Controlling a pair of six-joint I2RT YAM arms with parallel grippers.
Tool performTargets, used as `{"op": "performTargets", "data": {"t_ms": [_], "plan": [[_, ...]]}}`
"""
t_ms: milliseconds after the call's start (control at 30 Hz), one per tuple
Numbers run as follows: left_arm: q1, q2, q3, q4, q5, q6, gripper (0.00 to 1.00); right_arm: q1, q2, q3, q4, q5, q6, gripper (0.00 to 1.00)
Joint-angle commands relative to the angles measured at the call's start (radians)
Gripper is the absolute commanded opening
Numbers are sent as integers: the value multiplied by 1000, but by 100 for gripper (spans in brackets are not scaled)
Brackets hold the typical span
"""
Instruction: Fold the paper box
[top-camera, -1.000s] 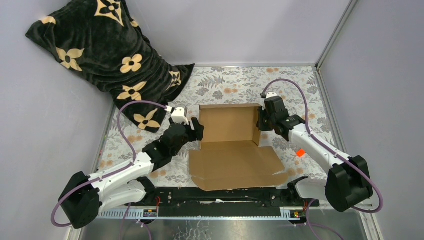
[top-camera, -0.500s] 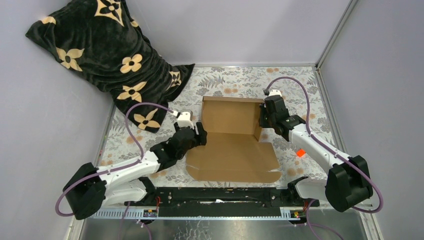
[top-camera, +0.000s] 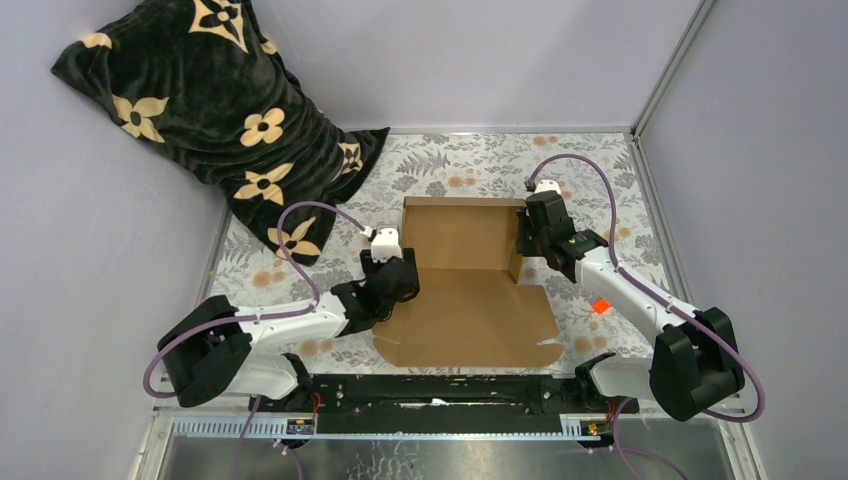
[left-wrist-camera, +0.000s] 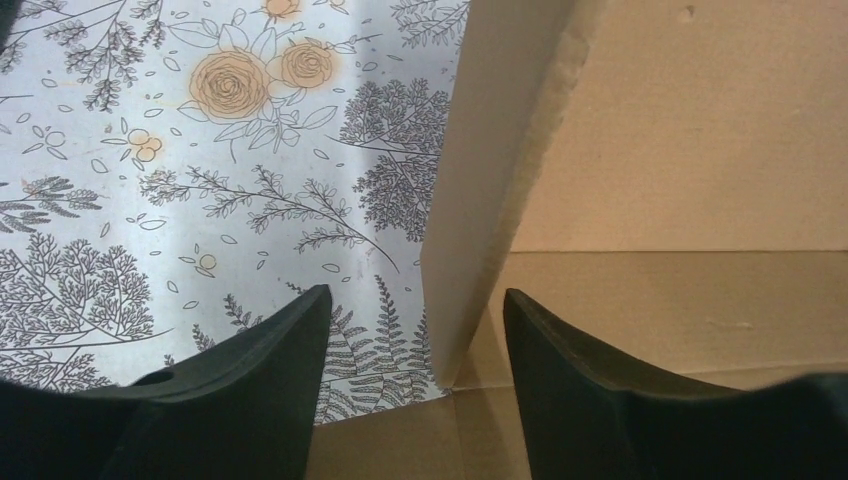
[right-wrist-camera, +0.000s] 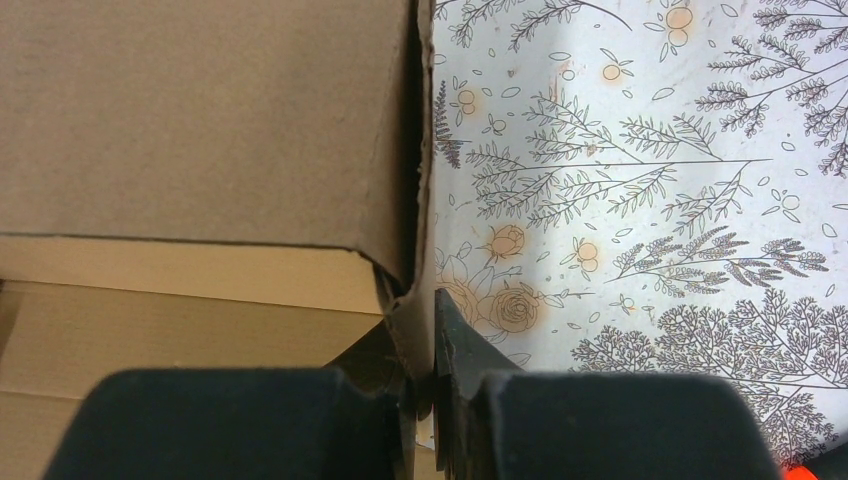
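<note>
The paper box (top-camera: 466, 318) is a brown cardboard sheet lying mid-table, with its back panel (top-camera: 463, 233) standing upright. My right gripper (top-camera: 524, 245) is shut on the box's upright right side flap; in the right wrist view the gripper (right-wrist-camera: 428, 345) pinches the flap's (right-wrist-camera: 415, 180) lower edge. My left gripper (top-camera: 402, 280) is open at the box's left rear corner. In the left wrist view the left gripper (left-wrist-camera: 415, 310) has its black fingers (left-wrist-camera: 250, 390) straddling the upright left flap (left-wrist-camera: 490, 170), not touching it.
A black pillow with tan flowers (top-camera: 200, 110) leans in the far left corner. A small orange marker (top-camera: 600, 306) lies on the floral table cover (top-camera: 470, 160) by the right arm. Grey walls enclose the table. A black rail (top-camera: 440, 390) runs along the near edge.
My left gripper has moved down at the box's left rear corner. The back panel has stayed about as upright. The right gripper has kept its hold.
</note>
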Motion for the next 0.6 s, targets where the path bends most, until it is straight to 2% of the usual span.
{"op": "performTargets", "data": {"t_ms": [0, 67, 367, 567], "plan": [[-16, 26, 26, -10, -102, -37, 67, 11, -45, 26, 44, 7, 14, 0], [-22, 40, 32, -13, -120, -39, 63, 10, -50, 23, 44, 5, 13, 0], [-45, 113, 73, -34, -183, -63, 55, 11, -77, 9, 42, -4, 11, 0], [-56, 158, 120, -115, -233, -103, 41, 10, -101, -3, 36, -5, 4, 0]]}}
